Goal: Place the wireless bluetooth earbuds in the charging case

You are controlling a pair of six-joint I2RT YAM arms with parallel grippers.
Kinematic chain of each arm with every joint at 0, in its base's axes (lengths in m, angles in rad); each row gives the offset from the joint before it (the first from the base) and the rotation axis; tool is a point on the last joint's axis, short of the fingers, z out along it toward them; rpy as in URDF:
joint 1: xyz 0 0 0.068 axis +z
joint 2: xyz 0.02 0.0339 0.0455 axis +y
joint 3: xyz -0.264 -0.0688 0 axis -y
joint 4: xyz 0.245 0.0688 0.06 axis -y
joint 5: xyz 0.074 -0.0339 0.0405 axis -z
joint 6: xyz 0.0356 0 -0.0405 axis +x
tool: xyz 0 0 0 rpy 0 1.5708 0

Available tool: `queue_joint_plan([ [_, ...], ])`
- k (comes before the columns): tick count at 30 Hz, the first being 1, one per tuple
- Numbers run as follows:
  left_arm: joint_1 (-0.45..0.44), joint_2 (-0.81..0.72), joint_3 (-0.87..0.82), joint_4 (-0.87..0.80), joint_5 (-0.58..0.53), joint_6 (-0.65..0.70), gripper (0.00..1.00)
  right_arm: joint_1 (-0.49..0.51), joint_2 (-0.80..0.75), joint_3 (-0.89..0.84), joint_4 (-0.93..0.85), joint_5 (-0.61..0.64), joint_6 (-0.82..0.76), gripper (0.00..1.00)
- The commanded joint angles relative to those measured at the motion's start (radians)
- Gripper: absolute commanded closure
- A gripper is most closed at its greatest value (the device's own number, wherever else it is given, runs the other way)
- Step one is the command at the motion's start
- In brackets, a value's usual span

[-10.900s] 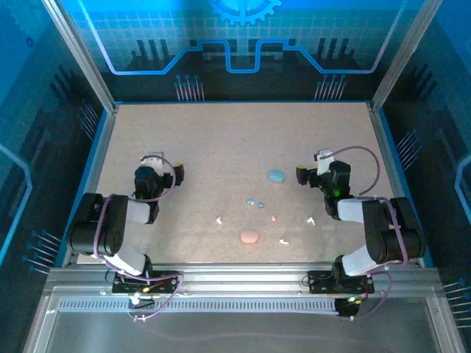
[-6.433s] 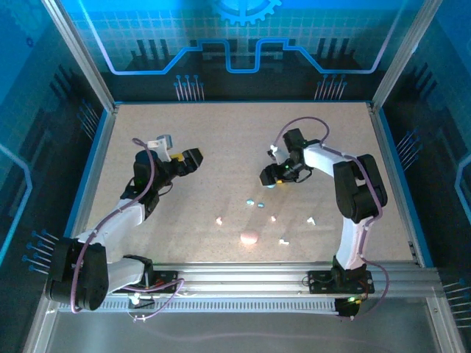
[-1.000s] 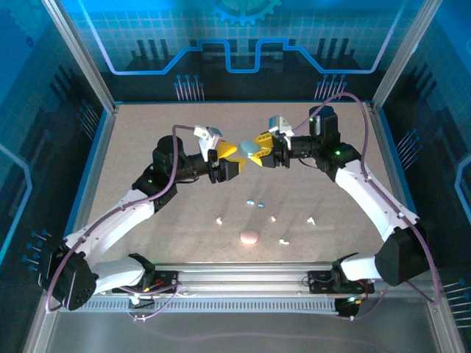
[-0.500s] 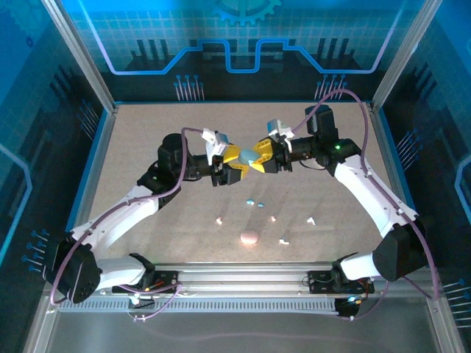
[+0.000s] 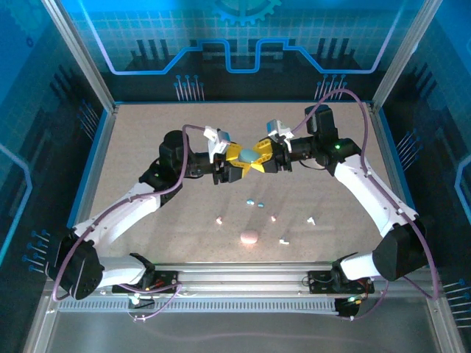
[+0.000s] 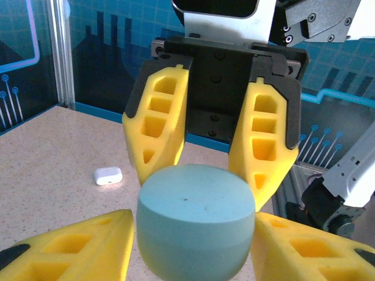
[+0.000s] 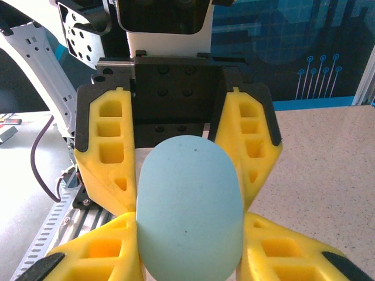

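Observation:
A light blue charging case [image 5: 252,155] hangs in the air over the middle of the table. It is pinched from both sides by my left gripper [image 5: 243,159] and my right gripper [image 5: 260,157], which meet nose to nose. In the left wrist view the case [image 6: 196,222] sits between my own yellow fingers [image 6: 70,249], with the right gripper's fingers [image 6: 158,123] above it. The right wrist view shows the case [image 7: 188,211] held the same way, lid shut. Tiny earbuds lie on the table below: two light blue [image 5: 255,201], two pink [image 5: 273,218], two white [image 5: 310,219].
A pink case [image 5: 249,237] lies near the front edge, with a white bit [image 5: 283,240] beside it and a pinkish bit [image 5: 219,219] to its left. A small white case [image 6: 108,175] rests on the table in the left wrist view. Metal frame posts ring the table.
The left gripper has moved right up to the right gripper and narrowed its jaws onto the blue case. The right gripper, now holding the case, shifted left and up.

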Motion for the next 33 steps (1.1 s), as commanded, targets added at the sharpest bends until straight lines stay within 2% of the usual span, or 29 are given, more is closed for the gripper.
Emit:
queue_joint_plan([
  [1, -0.006, 0.013, 0.044, -0.003, 0.036, 0.001, 0.5, 0.011, 0.008, 0.035, -0.011, -0.029, -0.018, 0.65],
  [5, -0.006, 0.008, 0.049, -0.036, 0.039, 0.023, 0.62, 0.01, 0.008, 0.044, -0.03, -0.028, -0.028, 0.64],
  [7, -0.006, 0.003, 0.047, -0.056, 0.038, 0.043, 0.64, 0.005, 0.004, 0.044, -0.031, -0.017, -0.022, 0.62],
  [21, -0.005, -0.018, 0.038, -0.112, 0.054, 0.104, 0.66, -0.03, -0.013, 0.014, 0.071, 0.099, 0.134, 0.48],
  [29, -0.005, -0.014, 0.044, -0.112, 0.055, 0.103, 0.66, -0.031, -0.034, -0.02, 0.143, 0.179, 0.175, 0.46],
  [33, -0.005, -0.013, 0.044, -0.111, 0.055, 0.097, 0.66, -0.027, -0.05, -0.039, 0.172, 0.206, 0.173, 0.52],
])
